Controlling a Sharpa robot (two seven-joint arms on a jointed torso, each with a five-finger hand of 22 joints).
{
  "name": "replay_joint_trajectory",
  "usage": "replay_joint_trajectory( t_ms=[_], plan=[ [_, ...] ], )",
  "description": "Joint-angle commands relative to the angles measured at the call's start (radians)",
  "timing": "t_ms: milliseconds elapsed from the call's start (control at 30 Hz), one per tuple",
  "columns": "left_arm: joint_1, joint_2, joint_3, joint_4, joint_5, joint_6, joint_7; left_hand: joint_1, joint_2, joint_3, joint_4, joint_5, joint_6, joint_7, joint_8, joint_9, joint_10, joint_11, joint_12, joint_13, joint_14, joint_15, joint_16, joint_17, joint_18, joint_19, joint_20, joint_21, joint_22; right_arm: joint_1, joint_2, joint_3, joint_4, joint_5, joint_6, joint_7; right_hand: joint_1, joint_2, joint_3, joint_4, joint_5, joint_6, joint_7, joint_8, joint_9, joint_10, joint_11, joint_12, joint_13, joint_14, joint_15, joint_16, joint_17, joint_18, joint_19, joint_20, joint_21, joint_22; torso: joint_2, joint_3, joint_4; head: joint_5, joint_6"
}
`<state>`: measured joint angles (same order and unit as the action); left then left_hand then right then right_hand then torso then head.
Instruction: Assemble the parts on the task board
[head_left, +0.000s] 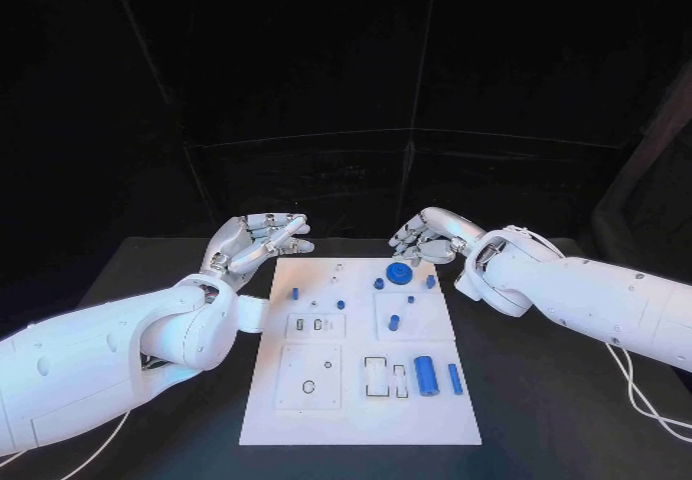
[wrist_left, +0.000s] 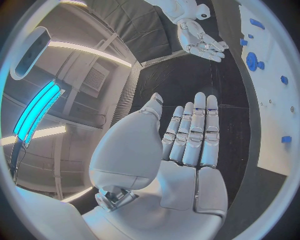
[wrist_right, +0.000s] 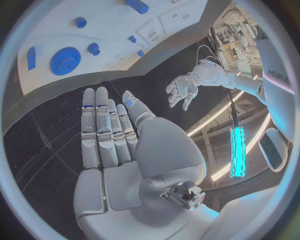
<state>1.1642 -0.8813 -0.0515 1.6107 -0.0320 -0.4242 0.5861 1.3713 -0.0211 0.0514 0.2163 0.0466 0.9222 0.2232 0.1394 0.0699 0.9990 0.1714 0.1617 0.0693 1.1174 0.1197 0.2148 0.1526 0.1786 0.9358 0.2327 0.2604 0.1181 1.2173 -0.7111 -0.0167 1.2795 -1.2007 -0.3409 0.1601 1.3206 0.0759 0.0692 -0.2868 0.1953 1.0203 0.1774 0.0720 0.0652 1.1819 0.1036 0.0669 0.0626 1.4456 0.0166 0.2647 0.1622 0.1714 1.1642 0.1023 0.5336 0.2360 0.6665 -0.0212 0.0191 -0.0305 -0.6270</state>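
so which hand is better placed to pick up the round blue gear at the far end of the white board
Probably the right hand: it hovers open just beside the round blue gear, while the left hand sits off the white board's opposite far corner.

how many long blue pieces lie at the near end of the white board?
2. A thick blue cylinder and a slimmer blue bar to its right, side by side on the white task board's near right part. None seems hidden.

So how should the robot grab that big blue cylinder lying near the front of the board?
Probably by pinching the blue cylinder across its round middle, coming straight down from above. It lies flat on the task board, its long sides open, with a thinner blue pin close alongside.
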Motion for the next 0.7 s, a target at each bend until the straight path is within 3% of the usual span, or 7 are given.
replay_joint_trajectory(
  t_ms=[33, 133, 267, 433, 567, 700],
  plan=[
    [0.000, -0.001, 0.001, 0.022, -0.011, 0.046, -0.004, 0.000, 0.011, -0.001, -0.008, 0.003, 0.009, 0.001, -0.002, -0.001, 0.008, -0.001, -0.007, -0.001, 0.004, -0.001, 0.000, 0.001, 0.006, 0.008, -0.001, 0.001, -0.002, 0.008, 0.015, 0.001, -0.005, -0.262, 0.088, -0.136, -0.010, -0.013, 0.012, 0.001, -0.006, 0.008, -0.004, -0.006, 0.000, 0.006, -0.006, -0.005, 0.001, 0.064, -0.010, 0.059, 0.044, 0.009, 0.020, -0.013, 0.062, 0.035, 0.029, -0.0064, 0.0107, -0.007, 0.003],
    [-0.002, -0.001, 0.001, 0.033, -0.012, 0.056, -0.008, 0.001, 0.012, -0.001, -0.009, 0.003, 0.009, 0.001, -0.003, -0.002, 0.008, -0.001, -0.008, -0.002, 0.003, -0.001, -0.002, 0.001, 0.006, 0.009, -0.001, 0.001, -0.002, 0.014, 0.028, 0.001, -0.011, -0.326, 0.113, -0.167, -0.018, -0.017, 0.021, 0.002, -0.005, 0.006, -0.008, -0.007, 0.000, -0.006, -0.008, -0.005, 0.001, 0.067, -0.011, 0.136, 0.093, 0.009, 0.021, -0.016, 0.109, 0.063, 0.042, -0.0078, 0.0155, -0.011, 0.007],
    [-0.002, -0.006, 0.001, 0.042, -0.012, 0.068, -0.014, 0.001, 0.014, -0.002, -0.010, 0.003, 0.008, 0.001, -0.004, -0.002, 0.008, -0.001, -0.010, -0.002, 0.002, -0.001, -0.004, 0.002, 0.006, 0.009, -0.001, 0.000, -0.003, 0.020, 0.043, 0.002, -0.017, -0.385, 0.143, -0.192, -0.033, -0.023, 0.041, 0.003, -0.006, 0.002, -0.012, -0.007, 0.000, -0.013, -0.011, -0.004, 0.001, 0.061, -0.011, 0.289, 0.185, 0.010, 0.023, -0.015, 0.194, 0.116, 0.054, -0.0080, 0.0170, -0.014, 0.010],
    [-0.003, -0.011, 0.001, 0.047, -0.012, 0.076, -0.018, 0.000, 0.014, -0.002, -0.010, 0.003, 0.008, 0.002, -0.005, -0.002, 0.007, -0.001, -0.011, -0.002, 0.002, 0.000, -0.005, 0.002, 0.005, 0.009, -0.001, -0.001, -0.004, 0.029, 0.057, 0.002, -0.023, -0.422, 0.175, -0.207, -0.048, -0.032, 0.070, 0.004, -0.008, -0.004, -0.015, -0.007, 0.000, -0.023, -0.009, -0.002, 0.001, 0.051, -0.008, 0.441, 0.285, 0.011, 0.006, -0.012, 0.293, 0.178, 0.067, -0.0070, 0.0180, -0.018, 0.016],
    [-0.003, -0.011, 0.001, 0.048, -0.011, 0.081, -0.021, 0.000, 0.015, -0.003, -0.010, 0.003, 0.008, 0.002, -0.006, -0.003, 0.007, 0.000, -0.012, -0.003, 0.002, 0.000, -0.006, 0.003, 0.005, 0.009, -0.001, -0.001, -0.004, 0.034, 0.069, 0.002, -0.026, -0.436, 0.195, -0.210, -0.054, -0.038, 0.096, 0.006, -0.009, -0.005, -0.015, -0.007, 0.001, -0.030, -0.009, -0.003, 0.001, 0.049, -0.008, 0.603, 0.444, 0.003, -0.001, -0.006, 0.392, 0.272, 0.077, -0.0055, 0.0196, -0.020, 0.018],
    [-0.003, -0.011, 0.001, 0.048, -0.011, 0.083, -0.024, -0.001, 0.015, -0.003, -0.011, 0.003, 0.007, 0.003, -0.007, -0.003, 0.006, 0.000, -0.013, -0.003, 0.002, 0.000, -0.006, 0.004, 0.005, 0.010, -0.001, -0.002, -0.005, 0.036, 0.077, 0.002, -0.029, -0.441, 0.208, -0.210, -0.057, -0.042, 0.105, 0.007, -0.009, -0.007, -0.017, -0.007, 0.000, -0.034, -0.008, -0.004, 0.000, 0.047, -0.006, 0.659, 0.498, -0.002, 0.006, -0.006, 0.441, 0.329, 0.082, -0.0043, 0.0209, -0.021, 0.023]
  ],
)
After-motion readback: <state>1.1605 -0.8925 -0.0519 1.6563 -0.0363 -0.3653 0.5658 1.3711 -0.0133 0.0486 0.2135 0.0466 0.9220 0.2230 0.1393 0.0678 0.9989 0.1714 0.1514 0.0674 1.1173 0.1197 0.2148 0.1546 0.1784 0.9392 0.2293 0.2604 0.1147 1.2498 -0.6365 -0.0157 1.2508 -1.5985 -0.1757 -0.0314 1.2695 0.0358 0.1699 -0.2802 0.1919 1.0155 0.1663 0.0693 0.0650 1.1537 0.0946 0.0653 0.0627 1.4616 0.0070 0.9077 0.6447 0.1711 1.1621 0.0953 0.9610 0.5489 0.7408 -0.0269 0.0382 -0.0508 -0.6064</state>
